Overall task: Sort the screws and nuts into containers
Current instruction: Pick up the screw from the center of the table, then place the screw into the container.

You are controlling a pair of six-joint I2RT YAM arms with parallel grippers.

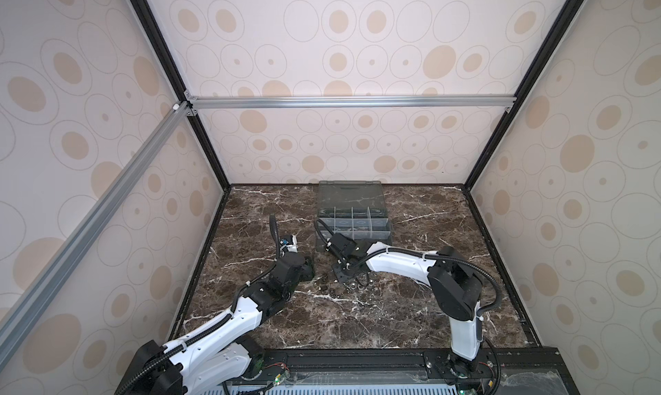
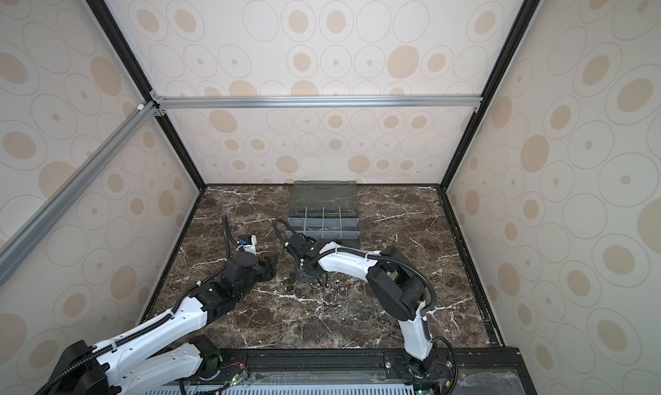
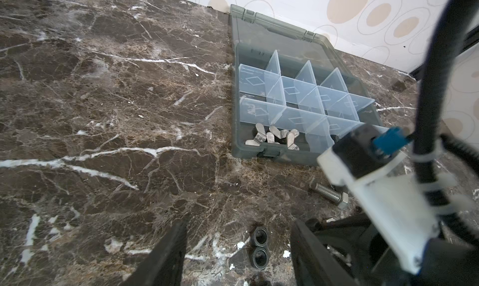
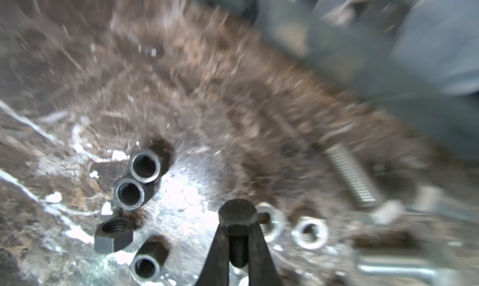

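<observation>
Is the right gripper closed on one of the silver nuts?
No, the right wrist view shows the right gripper shut on a black hex-head screw, pinching its shank just below the head.

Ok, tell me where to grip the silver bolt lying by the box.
I'd grip the silver bolt across its threaded shank, coming straight down from above: it lies flat on the marble, shank clear on both sides, while the hex head is wider and short.

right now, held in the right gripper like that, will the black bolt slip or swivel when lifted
The black bolt looks like rigid metal, so it should not bend. The right gripper pinches only its thin shank under the head, so it may pivot. If dropped, it would likely roll in an arc.
</observation>
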